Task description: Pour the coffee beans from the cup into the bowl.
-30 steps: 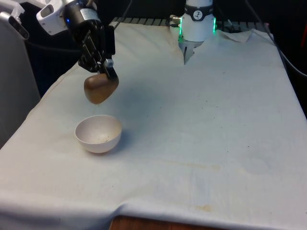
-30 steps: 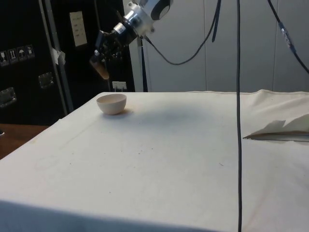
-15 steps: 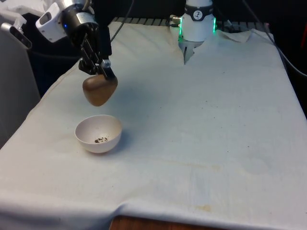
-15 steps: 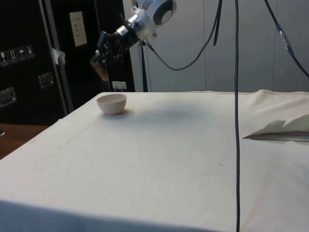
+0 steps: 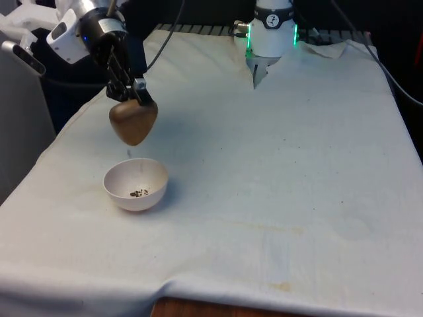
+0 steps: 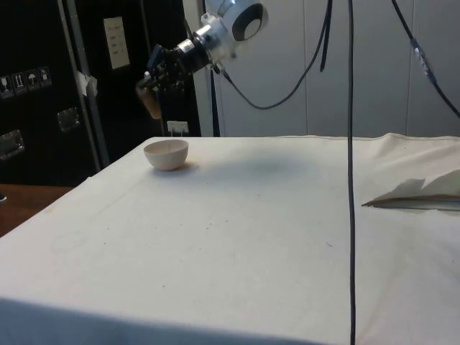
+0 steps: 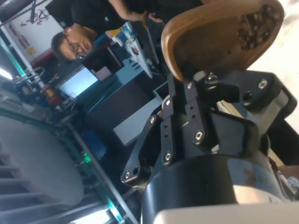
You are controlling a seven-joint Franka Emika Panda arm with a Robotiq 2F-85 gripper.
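Observation:
A brown wooden cup (image 5: 133, 122) hangs tipped over above the white bowl (image 5: 135, 184), with my gripper (image 5: 134, 97) shut on its rim. A thin stream of beans falls from the cup toward the bowl. A small heap of dark coffee beans (image 5: 139, 193) lies in the bowl's bottom. In the wrist view the cup (image 7: 215, 32) is tilted and coffee beans (image 7: 254, 23) gather at its lip, with the gripper (image 7: 198, 77) clamped on the rim. From the side, the cup (image 6: 150, 101) hangs above and a little left of the bowl (image 6: 167, 153).
The bowl stands near the table's edge on the front view's left. A folded ridge of white cloth (image 6: 420, 194) lies at the side view's right. A person (image 7: 74, 39) shows in the wrist view's background among screens and equipment.
The cup has tipped further and shifted slightly toward the front view's left. Beans have fallen into the bowl, which held almost none a second ago.

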